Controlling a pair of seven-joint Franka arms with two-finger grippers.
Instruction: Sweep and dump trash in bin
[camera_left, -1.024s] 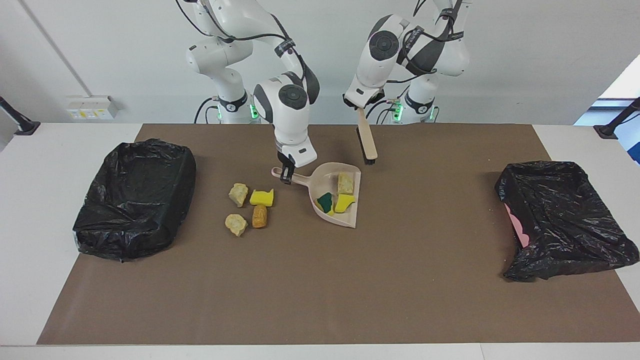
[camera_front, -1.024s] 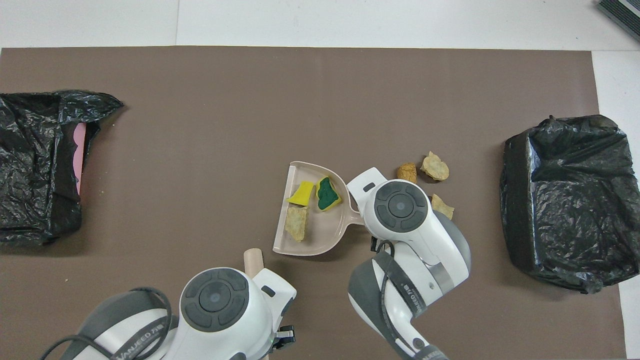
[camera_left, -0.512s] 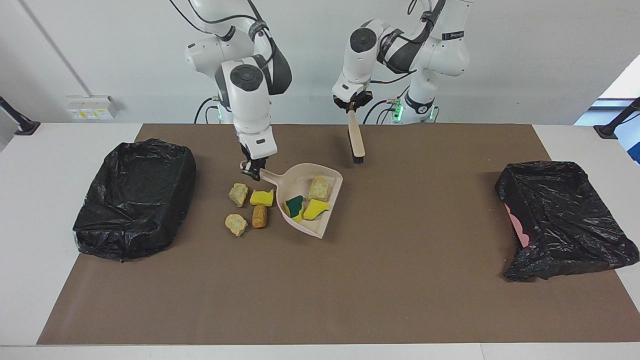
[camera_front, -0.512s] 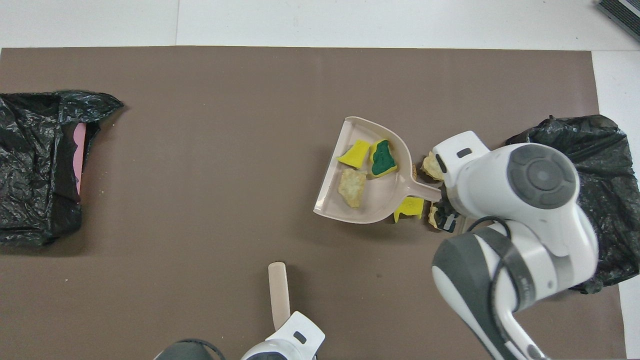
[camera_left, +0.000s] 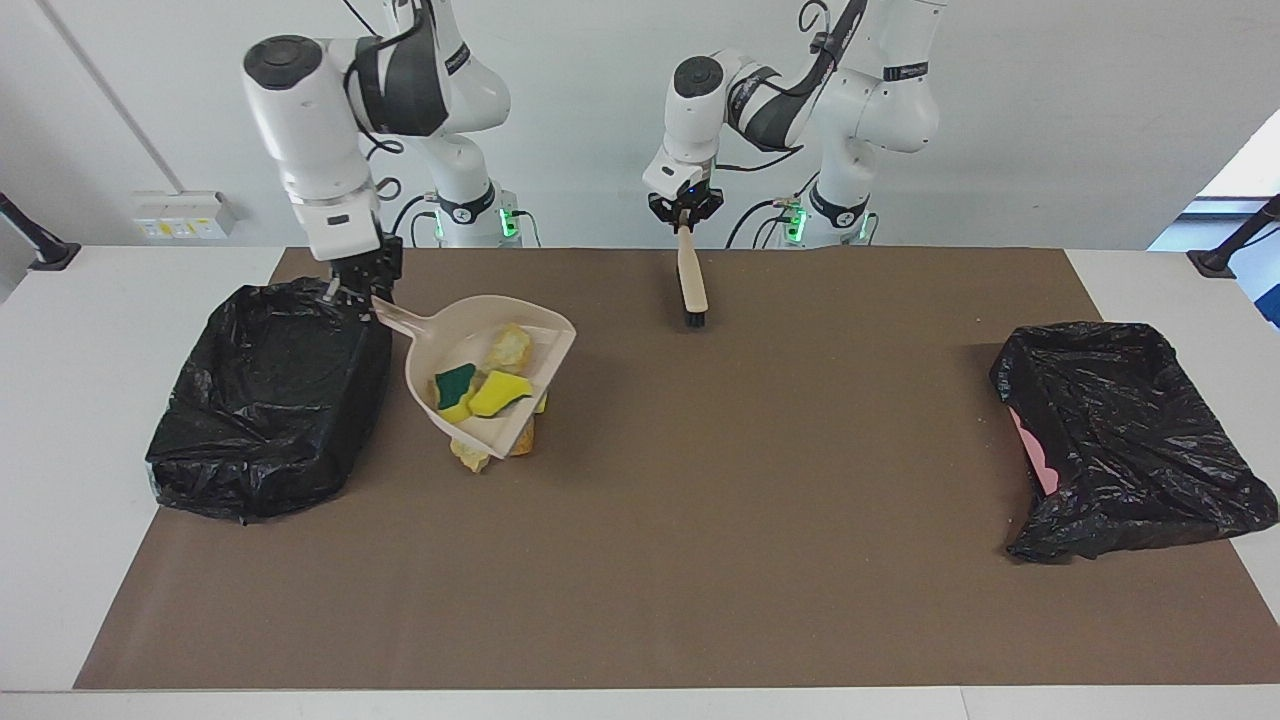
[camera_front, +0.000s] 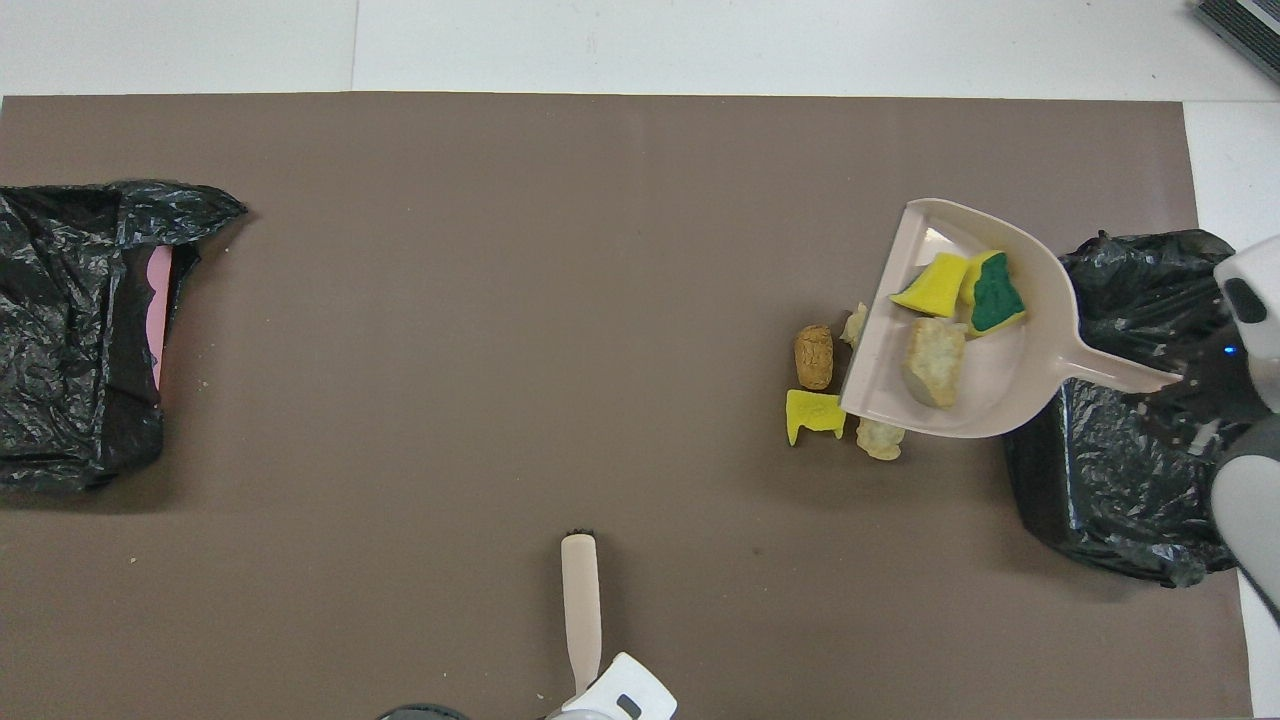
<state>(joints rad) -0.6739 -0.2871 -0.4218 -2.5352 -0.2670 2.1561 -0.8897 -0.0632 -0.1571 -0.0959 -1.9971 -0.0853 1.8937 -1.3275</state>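
My right gripper is shut on the handle of the beige dustpan and holds it in the air, by the edge of the black bin at the right arm's end. The pan carries a green-backed sponge, a yellow sponge bit and a beige lump. On the mat under and beside it lie an orange-brown piece, a yellow sponge bit and a beige lump; another beige lump is partly hidden. My left gripper is shut on a brush that hangs bristles down.
A second black-lined bin with something pink inside stands at the left arm's end of the table. The brown mat covers most of the table. The brush hangs over the mat's edge nearest the robots.
My right gripper has lifted the dustpan with three pieces in it and carried it toward the bin at the right arm's end. My left gripper has drawn the brush back and down.
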